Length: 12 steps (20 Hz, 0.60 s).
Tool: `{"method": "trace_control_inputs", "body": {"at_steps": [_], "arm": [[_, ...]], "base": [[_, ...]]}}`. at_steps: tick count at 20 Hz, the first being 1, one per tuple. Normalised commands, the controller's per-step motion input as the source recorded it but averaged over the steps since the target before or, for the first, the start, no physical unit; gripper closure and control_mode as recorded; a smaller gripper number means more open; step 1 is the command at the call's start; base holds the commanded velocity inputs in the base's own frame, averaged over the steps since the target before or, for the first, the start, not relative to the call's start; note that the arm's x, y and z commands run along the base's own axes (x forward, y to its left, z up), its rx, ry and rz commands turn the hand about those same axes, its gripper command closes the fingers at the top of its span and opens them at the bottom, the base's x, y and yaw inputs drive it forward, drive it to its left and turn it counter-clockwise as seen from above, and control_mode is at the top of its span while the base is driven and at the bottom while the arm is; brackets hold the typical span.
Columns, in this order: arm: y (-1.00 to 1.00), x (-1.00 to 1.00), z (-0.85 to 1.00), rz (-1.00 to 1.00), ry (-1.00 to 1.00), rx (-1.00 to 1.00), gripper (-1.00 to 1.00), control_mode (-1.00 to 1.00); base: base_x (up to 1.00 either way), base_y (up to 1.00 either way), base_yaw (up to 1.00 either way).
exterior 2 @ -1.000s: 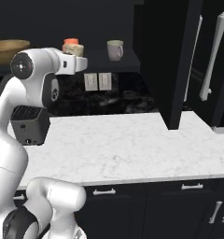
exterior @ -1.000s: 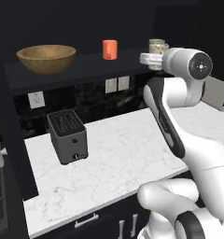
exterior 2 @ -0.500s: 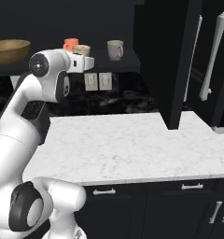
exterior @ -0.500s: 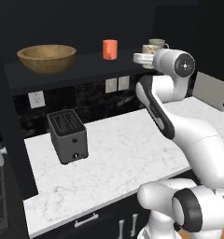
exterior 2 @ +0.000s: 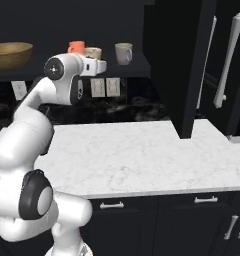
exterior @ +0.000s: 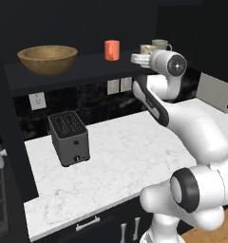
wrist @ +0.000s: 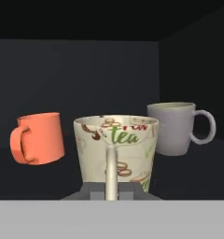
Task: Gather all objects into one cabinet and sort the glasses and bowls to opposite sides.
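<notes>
Three items sit on the cabinet shelf (exterior: 87,64): wooden bowl (exterior: 47,58) far left, orange cup (exterior: 112,50) and grey mug (exterior 2: 124,53) right, while the gripper (wrist: 112,189), pinching the cream mug's (wrist: 116,151) handle, has yet to let go.

Cream mottled mug (wrist: 116,151), hand view: green lettering "tea" on its side, just under the rim, right of the handle. Above it, reddish-brown lettering cut off by the rim, not legible. Brown ring and leaf motifs around the word, no further text. No other legible markings.
</notes>
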Motion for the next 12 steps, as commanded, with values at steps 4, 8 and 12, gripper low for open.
{"method": "trace_control_inputs", "body": {"at_steps": [4,8,12], "arm": [[0.0,0.64,0.0,0.0,0.0,0.0,1.0,-1.0],[0.0,0.64,0.0,0.0,0.0,0.0,1.0,-1.0],[0.06,0.27,-0.03,0.0,-0.01,-0.01,-1.0,-1.0]], "base": [[0.0,0.0,0.0],[0.0,0.0,0.0],[0.0,0.0,0.0]]}}
